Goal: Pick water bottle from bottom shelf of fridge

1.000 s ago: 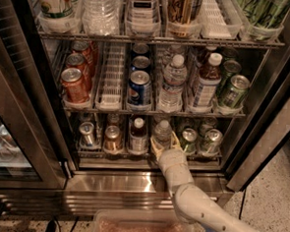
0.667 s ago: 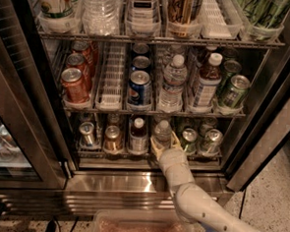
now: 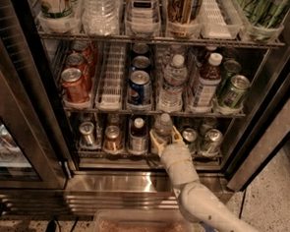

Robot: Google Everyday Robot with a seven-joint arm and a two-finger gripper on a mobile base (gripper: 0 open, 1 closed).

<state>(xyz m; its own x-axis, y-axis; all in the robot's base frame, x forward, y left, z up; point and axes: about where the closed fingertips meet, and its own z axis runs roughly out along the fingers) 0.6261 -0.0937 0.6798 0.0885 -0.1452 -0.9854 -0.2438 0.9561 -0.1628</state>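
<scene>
The fridge stands open, with a shiny steel base. Just above its dim bottom shelf the small clear water bottle with a white cap is held upright in the middle lane. My gripper reaches in from the lower right at the front of that shelf. Its fingers sit on either side of the bottle's lower body and close against it. The bottle's base is hidden behind the gripper.
A dark-liquid white-capped bottle stands just left of the gripper, with cans further left and cans to the right. The rack above holds a Pepsi can, a taller water bottle and red cans. A clear bin sits below.
</scene>
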